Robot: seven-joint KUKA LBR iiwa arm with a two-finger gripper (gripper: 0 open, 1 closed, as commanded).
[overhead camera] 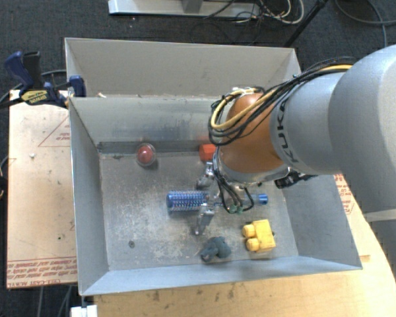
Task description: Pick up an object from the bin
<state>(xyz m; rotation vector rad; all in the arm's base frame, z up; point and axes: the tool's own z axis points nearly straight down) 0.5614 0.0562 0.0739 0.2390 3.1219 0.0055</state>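
Blue ridged roller (185,201) between jaws

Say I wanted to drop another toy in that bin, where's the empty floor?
The widest bare patch of the bin floor is on the view's left, bordered by that wall, the red ball behind and the blue ridged cylinder to its right. It is crowded right of centre, where the gripper, a dark grey lump and a yellow block sit close.
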